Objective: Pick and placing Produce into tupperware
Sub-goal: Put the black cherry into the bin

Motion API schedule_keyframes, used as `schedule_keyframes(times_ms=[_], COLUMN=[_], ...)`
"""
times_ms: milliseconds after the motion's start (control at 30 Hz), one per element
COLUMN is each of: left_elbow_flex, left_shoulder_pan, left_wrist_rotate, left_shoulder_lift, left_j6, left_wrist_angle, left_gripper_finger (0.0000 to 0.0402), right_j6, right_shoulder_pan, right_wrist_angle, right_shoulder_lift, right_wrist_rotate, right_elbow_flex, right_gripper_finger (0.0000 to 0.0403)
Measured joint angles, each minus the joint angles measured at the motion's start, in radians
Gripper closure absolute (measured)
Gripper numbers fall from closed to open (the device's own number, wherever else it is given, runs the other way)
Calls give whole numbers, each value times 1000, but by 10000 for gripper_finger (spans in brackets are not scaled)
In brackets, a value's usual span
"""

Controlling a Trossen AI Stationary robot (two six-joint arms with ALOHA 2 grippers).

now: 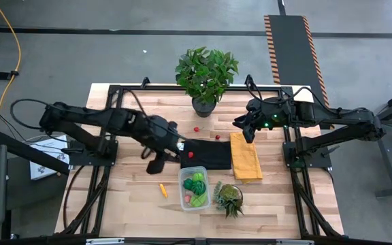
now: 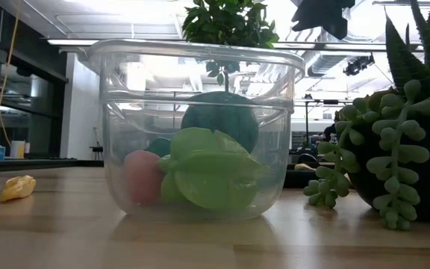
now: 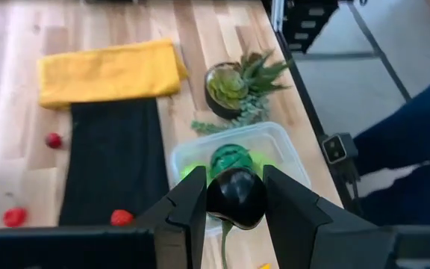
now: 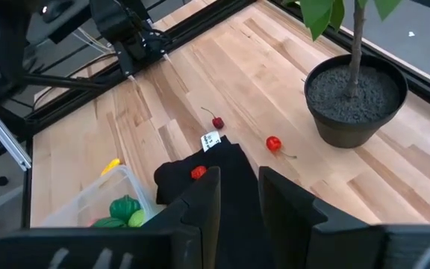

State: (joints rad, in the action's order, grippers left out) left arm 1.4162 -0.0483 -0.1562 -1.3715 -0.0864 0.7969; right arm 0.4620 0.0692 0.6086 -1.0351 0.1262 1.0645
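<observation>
Presently the left jaws (image 3: 235,213) are clamped on a small glossy dark round fruit (image 3: 236,197) with a thin stem hanging from it, pinched between the two fingers, and the clear tupperware (image 3: 290,153) lies just ahead of and below them, already carrying a striped green ball (image 3: 230,158) and other green pieces. The main hazard, in my judgement, is the fruit itself: it is smooth and round and held only at its sides, so a jolt could let it squirt out onto the desk (image 1: 135,197), or it could strike the container rim on release and bounce clear. The tupperware is light and unrestrained, and a low approach might shove it toward the small succulent (image 1: 229,197) standing just beside it. The right jaws (image 4: 237,198) hang narrow and hold nothing, poised over the black cloth (image 4: 230,168), with a red berry (image 4: 198,172) resting on the cloth just ahead of them and two more, one darker (image 4: 217,122) and one brighter (image 4: 273,143), farther ahead on bare wood; a descent there could snag the cloth rather than the berry. An orange piece (image 1: 162,190) lies loose on the desk beside the container. The desk is pale planked wood in a black frame, with a yellow cloth (image 1: 245,155) next to the black one and a potted leafy plant (image 1: 206,75) at the back. Beyond is grey floor, a striped ramp and a bright open workshop.
</observation>
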Motion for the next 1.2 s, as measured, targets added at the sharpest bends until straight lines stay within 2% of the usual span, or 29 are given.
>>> schedule_keyframes(times_ms=[233,500,1200], left_elbow_flex=[79,84,82], left_shoulder_pan=[-41,-52,-71], left_wrist_rotate=[-32,-73,-117], left_shoulder_lift=[-157,-277,-480], left_j6=[0,-37,-42], left_wrist_angle=[27,-26,-75], left_gripper_finger=[302,302,302], right_j6=[-24,-42,-60], right_shoulder_pan=[0,0,0], right_wrist_angle=[8,53,91], right_shoulder_lift=[0,0,0], right_wrist_rotate=[-3,-3,-3], right_elbow_flex=[0,0,0], right_gripper_finger=[320,320,320])
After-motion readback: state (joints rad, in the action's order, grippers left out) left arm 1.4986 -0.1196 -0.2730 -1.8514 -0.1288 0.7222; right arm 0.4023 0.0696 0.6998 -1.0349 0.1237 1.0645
